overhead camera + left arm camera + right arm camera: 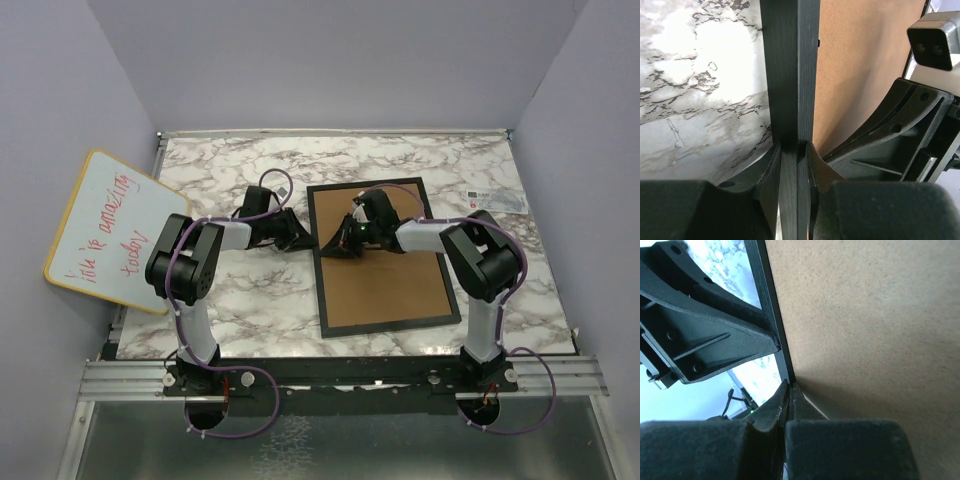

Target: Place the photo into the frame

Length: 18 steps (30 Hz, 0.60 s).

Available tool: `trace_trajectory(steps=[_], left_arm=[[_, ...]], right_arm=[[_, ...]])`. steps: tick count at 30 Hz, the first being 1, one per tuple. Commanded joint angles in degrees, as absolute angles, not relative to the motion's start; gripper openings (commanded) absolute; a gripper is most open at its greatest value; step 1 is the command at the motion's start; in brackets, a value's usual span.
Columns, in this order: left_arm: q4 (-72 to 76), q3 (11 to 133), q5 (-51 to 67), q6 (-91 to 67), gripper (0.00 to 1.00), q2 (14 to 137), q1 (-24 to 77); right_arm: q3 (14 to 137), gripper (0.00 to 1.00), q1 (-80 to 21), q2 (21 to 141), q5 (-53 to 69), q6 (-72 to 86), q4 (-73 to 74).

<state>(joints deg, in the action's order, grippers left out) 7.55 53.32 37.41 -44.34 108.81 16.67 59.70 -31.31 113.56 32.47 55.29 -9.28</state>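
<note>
Gripping, left: your left gripper (794,150) is clenched across the left rail of the frame (790,75), one finger on each side.
Right pincer: your right gripper (789,390) has its fingers drawn almost together at the seam where the backing board (865,320) meets that same rail. What it pinches, if anything, cannot be told.
Frame: lying back-up on the marble table (250,290), the brown board seated inside the black rails.
Photo: not visible in any view; whether it lies under the board cannot be told.
Step in hand: judged to be work on the frame's back, the left steadying and the right at the board's edge.
Next move: calls for a small lift of the board edge by the right while you hold the left clamp firm, so the frame does not slide.
Edges: both pincers crowd the far part of the left rail, just beside each other.
Open room: bare marble left of the frame and nearer than it; the whiteboard (110,230) stands well apart at the left.
</note>
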Motion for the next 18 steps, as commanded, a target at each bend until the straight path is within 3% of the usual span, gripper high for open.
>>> trace_trajectory(steps=[1,8,18], left_arm=[[-3.0,50.8,24.0,-39.0,0.10,113.5,17.2],[-3.7,51.2,23.4,-38.7,0.09,113.9,17.1],[-2.9,52.0,25.3,-38.7,0.10,114.4,17.1]], right_arm=[[58.6,0.01,-29.5,115.1,12.8,48.4,8.6],[58.3,0.01,-29.6,113.1,8.7,46.1,8.5],[50.6,0.01,-29.6,108.7,33.1,47.7,-25.4]])
